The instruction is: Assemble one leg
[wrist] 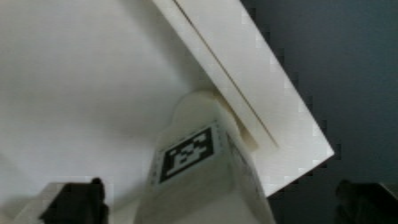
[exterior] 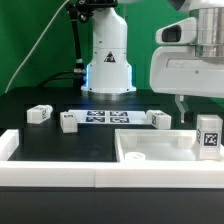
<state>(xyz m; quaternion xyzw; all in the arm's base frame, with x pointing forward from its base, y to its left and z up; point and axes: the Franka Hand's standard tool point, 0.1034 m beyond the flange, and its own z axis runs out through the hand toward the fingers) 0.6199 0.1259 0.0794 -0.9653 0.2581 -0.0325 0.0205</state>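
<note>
A leg (exterior: 208,135), a small white block with a black-and-white tag, stands upright at the exterior view's right end of the large white panel (exterior: 150,152) with a raised rim. My gripper (exterior: 203,110) hangs just above it, open. In the wrist view the leg (wrist: 191,155) rises from the panel (wrist: 89,90) next to its rim and lies between my two dark fingertips (wrist: 75,200), which stand wide apart and do not touch it. My gripper (wrist: 219,203) holds nothing.
Three more tagged legs lie on the black table: one (exterior: 40,114) at the exterior view's left, one (exterior: 68,122) beside it, one (exterior: 160,120) behind the panel. The marker board (exterior: 110,118) lies between them. The robot base (exterior: 108,65) stands behind.
</note>
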